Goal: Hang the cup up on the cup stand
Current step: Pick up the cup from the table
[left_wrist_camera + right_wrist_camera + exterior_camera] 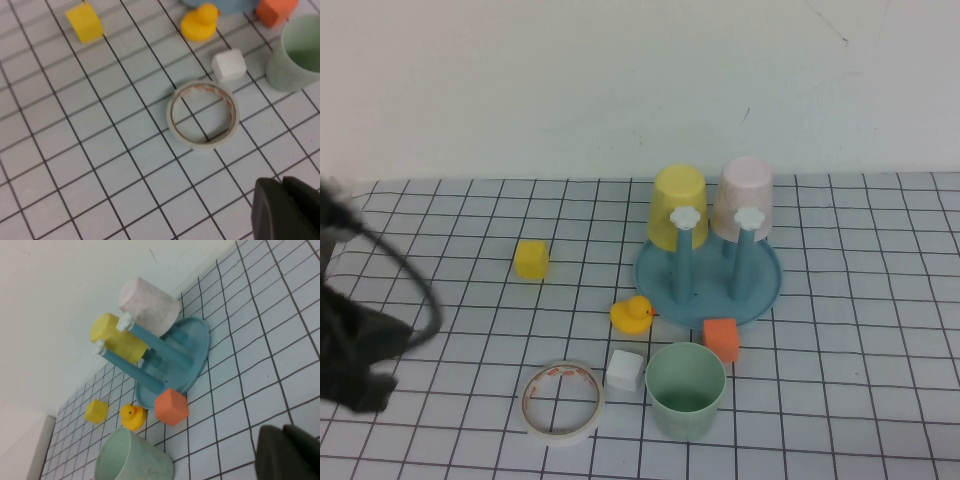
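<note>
- Black and closed with nothing held, the left gripper moves over the grid-lined table on the robot's left, near the tape roll.
- Shut and empty as well, the right gripper hovers on the right side; it is out of the high view, and its wrist camera looks across at the stand.
- Upright, mouth up, the cup sits at the table's near edge, between a white cube and an orange cube, just in front of the cup stand.
- Behind them, a yellow cup and a pink cup hang upside down on the back pegs; two front pegs appear free.
- Judging by this, the task is at its start: the left arm's reach has just begun.
- Next, one arm likely needs to open, take the cup by its wall, invert it and lower it over a free peg, avoiding the orange cube and the duck.
</note>
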Controlling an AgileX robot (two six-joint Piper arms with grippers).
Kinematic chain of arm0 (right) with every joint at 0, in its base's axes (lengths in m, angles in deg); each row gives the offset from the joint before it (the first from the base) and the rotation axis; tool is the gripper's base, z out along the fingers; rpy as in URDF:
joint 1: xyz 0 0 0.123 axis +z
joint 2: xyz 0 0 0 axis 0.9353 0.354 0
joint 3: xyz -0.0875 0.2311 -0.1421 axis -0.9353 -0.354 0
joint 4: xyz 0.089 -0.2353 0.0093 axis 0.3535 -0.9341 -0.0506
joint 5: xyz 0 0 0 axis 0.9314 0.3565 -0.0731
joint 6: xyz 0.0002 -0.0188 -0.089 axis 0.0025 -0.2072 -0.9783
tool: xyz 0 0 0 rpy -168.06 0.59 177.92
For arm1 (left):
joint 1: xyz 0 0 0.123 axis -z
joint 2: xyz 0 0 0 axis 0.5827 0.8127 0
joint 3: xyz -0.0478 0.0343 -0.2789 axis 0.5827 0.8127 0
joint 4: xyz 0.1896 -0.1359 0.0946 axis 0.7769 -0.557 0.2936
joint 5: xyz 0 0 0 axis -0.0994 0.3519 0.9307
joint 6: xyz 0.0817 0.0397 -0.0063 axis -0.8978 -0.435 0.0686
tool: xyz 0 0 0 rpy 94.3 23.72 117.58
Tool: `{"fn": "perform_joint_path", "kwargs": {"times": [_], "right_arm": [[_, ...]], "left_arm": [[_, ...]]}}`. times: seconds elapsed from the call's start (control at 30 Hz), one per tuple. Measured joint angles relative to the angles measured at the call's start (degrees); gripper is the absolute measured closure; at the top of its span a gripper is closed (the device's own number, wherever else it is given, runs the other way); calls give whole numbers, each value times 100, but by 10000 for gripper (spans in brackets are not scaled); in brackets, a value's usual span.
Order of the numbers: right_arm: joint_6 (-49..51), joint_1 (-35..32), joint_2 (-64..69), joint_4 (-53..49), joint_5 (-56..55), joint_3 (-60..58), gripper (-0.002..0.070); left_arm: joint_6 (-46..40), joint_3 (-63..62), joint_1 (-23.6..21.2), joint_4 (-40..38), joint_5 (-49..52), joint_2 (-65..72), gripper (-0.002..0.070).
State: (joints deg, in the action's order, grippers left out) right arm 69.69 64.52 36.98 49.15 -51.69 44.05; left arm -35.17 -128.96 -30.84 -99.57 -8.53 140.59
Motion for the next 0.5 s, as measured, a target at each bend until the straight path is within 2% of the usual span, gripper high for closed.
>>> {"fn": "perform_joint_path", "kwargs": {"times": [0.07,0.17,0.27,0.5], "right_arm": [[-11,0,0,0,0,0,678],[-11,0,0,0,0,0,678],[-11,0,0,0,0,0,678],[-11,0,0,0,0,0,678]], "left_arm": [[-43,-243,22,20,131,505,677],[-3,-524,307,297,182,1046,677],[288,-784,836,769,195,1456,677],[1327,-1431,2431,2085,195,2454,677]]}}
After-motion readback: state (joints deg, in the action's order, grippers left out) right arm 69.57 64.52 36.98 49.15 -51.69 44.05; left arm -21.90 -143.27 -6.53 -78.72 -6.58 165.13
